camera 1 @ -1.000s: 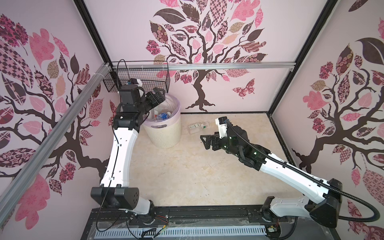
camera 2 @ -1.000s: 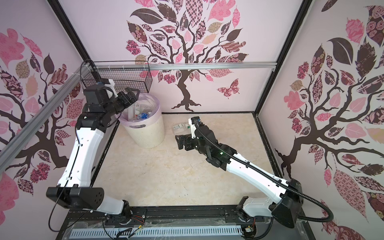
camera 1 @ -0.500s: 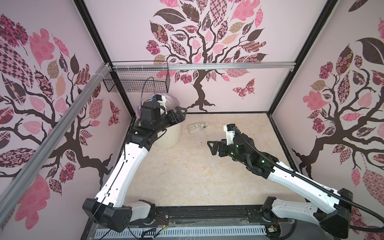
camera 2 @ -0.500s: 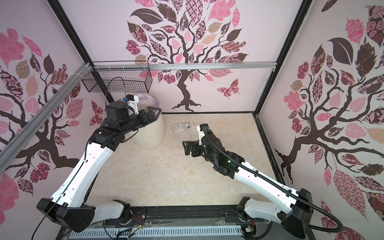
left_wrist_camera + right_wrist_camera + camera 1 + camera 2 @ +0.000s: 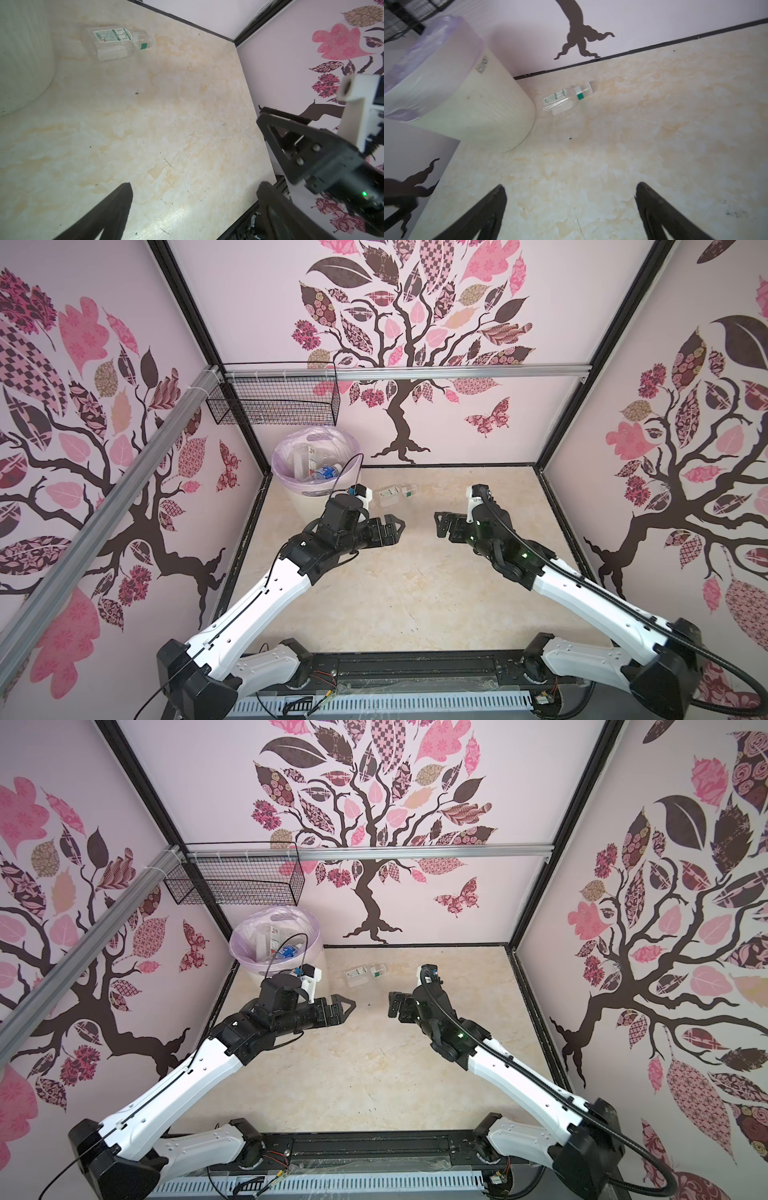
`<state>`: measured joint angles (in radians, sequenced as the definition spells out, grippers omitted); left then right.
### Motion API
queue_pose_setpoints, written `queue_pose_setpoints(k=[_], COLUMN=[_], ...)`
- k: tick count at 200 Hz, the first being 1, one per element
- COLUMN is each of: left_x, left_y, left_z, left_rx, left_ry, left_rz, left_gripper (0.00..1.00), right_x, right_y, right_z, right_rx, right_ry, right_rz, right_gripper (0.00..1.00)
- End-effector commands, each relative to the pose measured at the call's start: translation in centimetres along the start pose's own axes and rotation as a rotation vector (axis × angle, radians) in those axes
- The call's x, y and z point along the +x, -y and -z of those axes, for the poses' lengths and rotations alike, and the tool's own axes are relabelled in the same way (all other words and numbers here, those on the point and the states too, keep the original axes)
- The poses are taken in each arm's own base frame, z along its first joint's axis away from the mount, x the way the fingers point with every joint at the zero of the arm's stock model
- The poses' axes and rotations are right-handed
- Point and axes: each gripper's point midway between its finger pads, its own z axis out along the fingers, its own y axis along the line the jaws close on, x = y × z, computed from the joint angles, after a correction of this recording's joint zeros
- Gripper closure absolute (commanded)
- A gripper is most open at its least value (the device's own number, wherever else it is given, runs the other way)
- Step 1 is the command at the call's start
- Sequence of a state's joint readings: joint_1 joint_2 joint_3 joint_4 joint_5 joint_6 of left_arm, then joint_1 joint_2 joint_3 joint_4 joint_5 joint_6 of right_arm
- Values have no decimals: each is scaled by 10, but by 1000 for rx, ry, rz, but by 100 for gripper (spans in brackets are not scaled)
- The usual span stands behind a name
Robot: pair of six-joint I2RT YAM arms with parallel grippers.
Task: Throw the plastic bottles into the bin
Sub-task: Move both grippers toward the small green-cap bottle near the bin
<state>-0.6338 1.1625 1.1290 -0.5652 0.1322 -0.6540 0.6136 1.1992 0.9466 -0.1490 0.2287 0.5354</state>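
top views: both claws spread wide and empty, one bottle lying on the floor

in both top views the left claw (image 5: 397, 529) (image 5: 347, 1009) hangs over the marbled floor (image 5: 395, 593), its jaws wide apart with nothing between them. the right claw (image 5: 439, 526) (image 5: 392, 1005) faces it across a gap, just as wide apart and just as empty. the left wrist view shows the left claw's two dark fingers (image 5: 116, 207) framing bare floor. the right wrist view shows the same for the right claw's fingers (image 5: 658, 212).

a clear bottle (image 5: 395, 494) (image 5: 363, 974) lies on its side near the back wall, just beside the bin (image 5: 305, 508) (image 5: 249, 969) and apart from both claws. it carries a white printed label and a green band at the neck, and its cap end points away from the bin (image 5: 116, 42) (image 5: 566, 99).

the cream ribbed bin (image 5: 477, 108) stands upright in the back left corner, lined with a lilac bag, below the black wire basket (image 5: 274, 406) on the wall. more bottles (image 5: 322, 472) (image 5: 286, 950) lie inside it, one with a blue label. the left arm's wrist hides part of the bin's front wall in both top views.
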Motion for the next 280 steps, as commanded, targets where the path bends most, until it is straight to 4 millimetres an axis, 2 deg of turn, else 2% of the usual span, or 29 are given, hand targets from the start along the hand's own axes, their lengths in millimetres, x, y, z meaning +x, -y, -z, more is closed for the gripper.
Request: queue_pose_setpoints(k=[1,30,45,68,87,120,160,215,239,247,251,280], left_x=[14,33,38,35,29,22,24,24,27,29,30,30], left_y=[-15,-35,-37,-37,-33,-40,-60,-79,-82,-82,-82,-82], left_z=[-12,-25,-25,-13,0,26,20,8,0,-3,-5,-14], left_rx=[-51,-103,-106,-137,-143,-204,-236,-259,-259,-256,-254,-258], left_ry=[-48,-101,-121,-125,-101,-76,-26,-47,-68,-80,-86,-118], left_rz=[-34,-49,-18,0,-41,-129,-135,-149,-152,-148,-150,-153], left_gripper=[2,2,2,2,2,2,2,2,2,2,2,2], right_x=[-10,-25,-29,-34,-38,-45,-24,9,20,16,31,42], right_y=[12,22,23,10,0,-13,2,16,20,18,25,32], right_z=[-42,-99,-125,-155,-175,-211,-254,-299,-310,-309,-318,-324], right_rx=[-45,-30,-30,-69,-89,-113,-59,-29,-19,-23,-3,18], right_ry=[-22,-83,-133,-214,-257,-288,-312,-380,-397,-395,-416,-437], right_rz=[-122,-161,-211,-297,-390,-513,-580,-618,-646,-650,-656,-688], right_gripper=[0,0,1,1,0,1,0,1,0,1,0,1])
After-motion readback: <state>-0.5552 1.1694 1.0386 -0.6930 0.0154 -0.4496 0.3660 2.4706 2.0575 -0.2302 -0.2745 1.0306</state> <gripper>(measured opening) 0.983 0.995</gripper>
